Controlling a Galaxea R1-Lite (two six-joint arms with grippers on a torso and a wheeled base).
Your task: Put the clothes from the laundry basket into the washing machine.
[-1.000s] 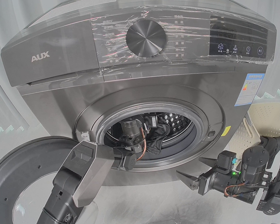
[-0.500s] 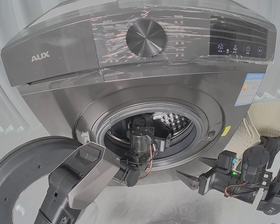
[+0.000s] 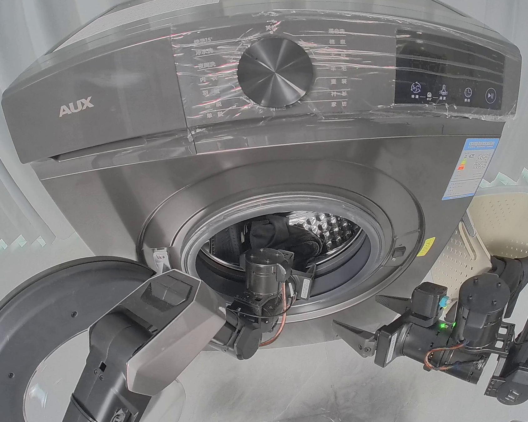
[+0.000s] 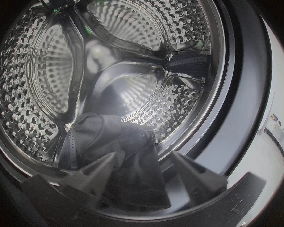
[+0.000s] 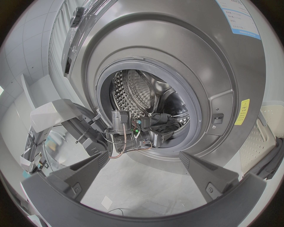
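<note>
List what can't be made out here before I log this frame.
- Laundry basket: in the head view, its inside is cut off by the right edge and hidden behind the right arm, so the remaining dark clothing can't be fully seen.
- Dark garment: blurred in the left wrist view. Whether the open left gripper touches it is unclear.

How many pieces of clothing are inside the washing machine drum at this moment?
1: a dark grey garment lies bunched at the bottom of the drum, near the front. Its folds could hide a second piece.
</note>
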